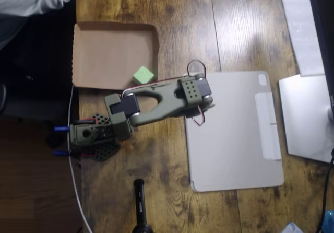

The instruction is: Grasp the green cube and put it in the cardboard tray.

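Nearby, grey tablet cover (235, 131) under arm (162, 100); tool state unclear; green cube (142, 76) in cardboard tray (104, 50).

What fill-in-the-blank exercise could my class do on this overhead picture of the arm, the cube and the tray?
1. The small light-green foam cube lies inside the shallow brown ______ tray.
2. The cube sits near the tray's lower ______ corner in the overhead view.
3. The flat grey tablet cover lies on the ______ table.
4. The olive-green robot arm reaches over the tablet cover's ______ edge in the overhead view.

Missing words: cardboard; right; wooden; left
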